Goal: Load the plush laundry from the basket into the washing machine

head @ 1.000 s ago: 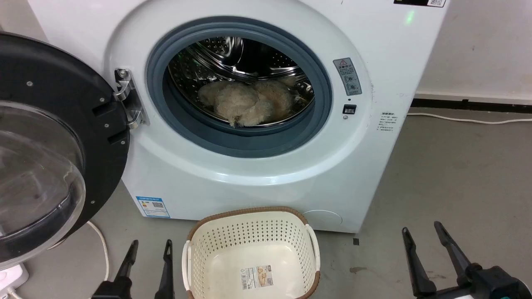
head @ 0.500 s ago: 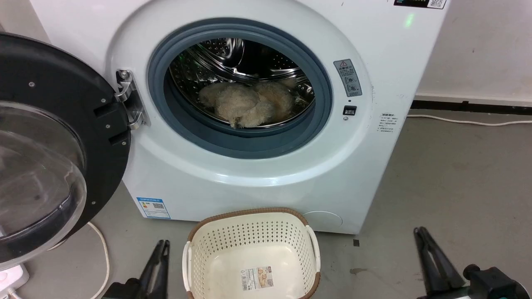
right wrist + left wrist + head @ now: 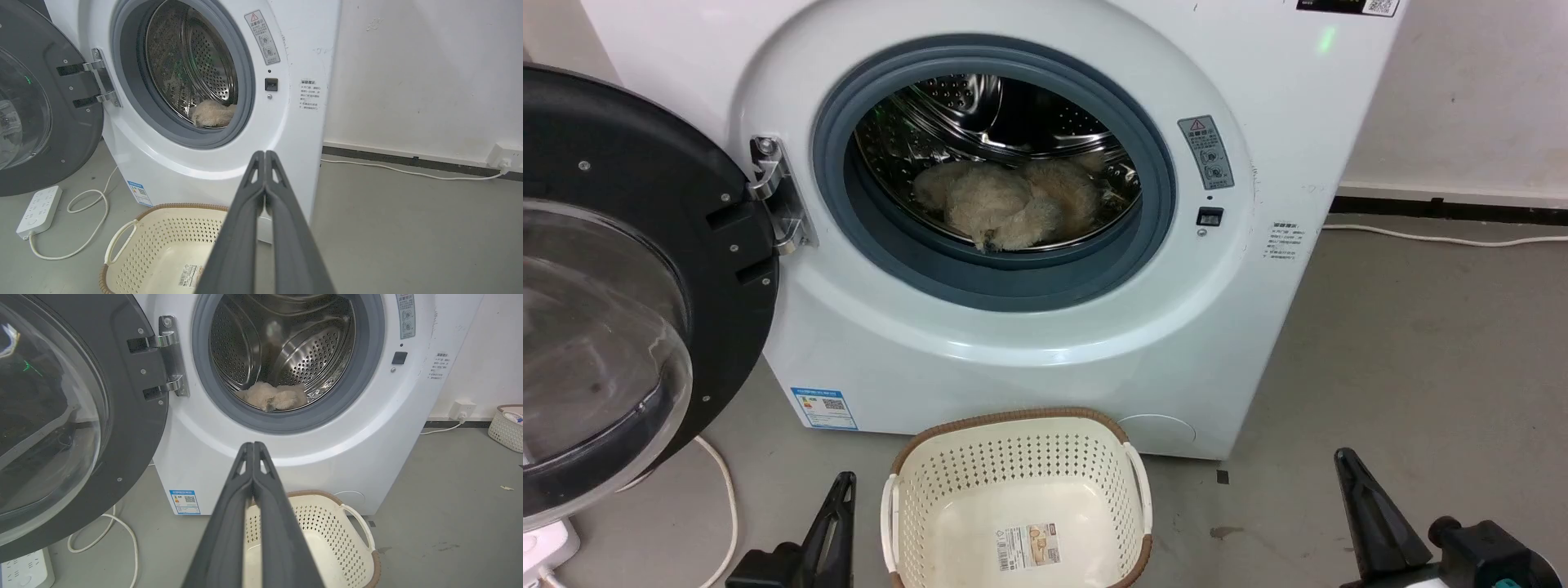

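The toy lies in the drum of the washer — door open.
We hold our left pincer and right pincer low on either side of the basket — each with fingers pressed together; the basket stands on the floor before the washer.

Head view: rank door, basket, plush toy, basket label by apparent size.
1. Washing machine door, cropped at left.
2. Basket, cropped at bottom.
3. Plush toy, farther back in the drum, so distance shrinks it.
4. Label sticker on the basket floor.
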You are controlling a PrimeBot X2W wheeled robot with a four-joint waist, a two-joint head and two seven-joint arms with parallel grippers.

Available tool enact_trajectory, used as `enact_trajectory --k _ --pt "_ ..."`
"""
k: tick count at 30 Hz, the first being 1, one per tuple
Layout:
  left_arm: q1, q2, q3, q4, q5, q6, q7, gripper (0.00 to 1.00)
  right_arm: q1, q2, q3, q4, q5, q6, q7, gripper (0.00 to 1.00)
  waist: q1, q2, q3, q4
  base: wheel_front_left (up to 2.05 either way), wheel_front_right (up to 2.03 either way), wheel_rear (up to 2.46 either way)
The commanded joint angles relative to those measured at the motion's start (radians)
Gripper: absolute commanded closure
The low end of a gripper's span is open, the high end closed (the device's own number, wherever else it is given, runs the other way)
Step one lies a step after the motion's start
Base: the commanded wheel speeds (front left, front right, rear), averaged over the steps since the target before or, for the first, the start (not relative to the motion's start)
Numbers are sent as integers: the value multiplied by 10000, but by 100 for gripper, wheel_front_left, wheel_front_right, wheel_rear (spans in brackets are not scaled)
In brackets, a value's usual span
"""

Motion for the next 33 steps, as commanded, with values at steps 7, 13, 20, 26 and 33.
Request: enact_trajectory --k 7,13,20,26,33 --pt "-228 -87 119 -64 179 -33 187 100 -189 0 21 -62 -114 1 184 100 0 0 8 -11 0 0 0" --pt "-296 -140 174 -83 249 -42 310 100 -244 0 27 -81 -148 1 307 100 0 0 15 -21 0 0 0" --pt "-375 -203 239 -106 331 -52 453 100 -308 0 34 -104 -188 2 451 100 0 0 22 -31 0 0 0" --pt "-442 -257 294 -125 401 -61 575 100 -363 0 40 -123 -222 2 574 100 0 0 29 -41 0 0 0" --pt "-543 -337 378 -153 507 -75 759 100 -446 0 49 -151 -273 2 759 100 0 0 38 -54 0 0 0"
